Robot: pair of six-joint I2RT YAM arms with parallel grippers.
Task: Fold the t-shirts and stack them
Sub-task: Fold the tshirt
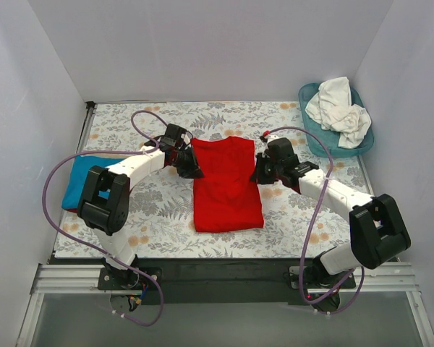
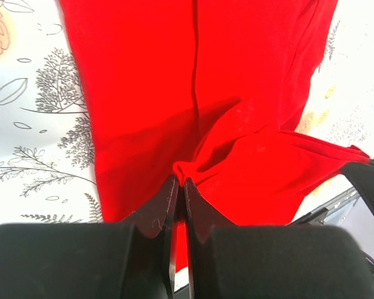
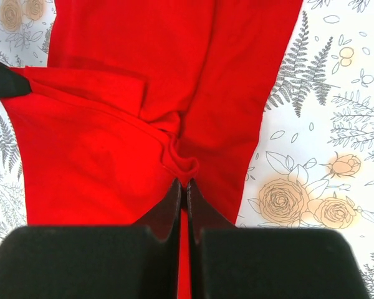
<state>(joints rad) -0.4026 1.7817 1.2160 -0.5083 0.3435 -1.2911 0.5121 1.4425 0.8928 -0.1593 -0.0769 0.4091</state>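
A bright red t-shirt (image 1: 226, 188) lies folded into a long strip in the middle of the floral cloth. My left gripper (image 1: 193, 170) is shut on a pinch of its left edge; the left wrist view shows the jaws (image 2: 181, 182) closed on a raised fold of red cloth (image 2: 193, 75). At the shirt's right edge, my right gripper (image 1: 259, 172) is likewise shut on a small bunched fold, seen in the right wrist view (image 3: 182, 182) with the red fabric (image 3: 174, 62) spread beyond it. A folded turquoise t-shirt (image 1: 78, 181) lies at the far left. White t-shirts (image 1: 340, 108) are heaped in the basket.
The teal plastic basket (image 1: 309, 141) stands at the back right corner. White walls close in the table on three sides. The floral table cloth (image 1: 289, 217) shows bare in front of the right arm and behind the red shirt.
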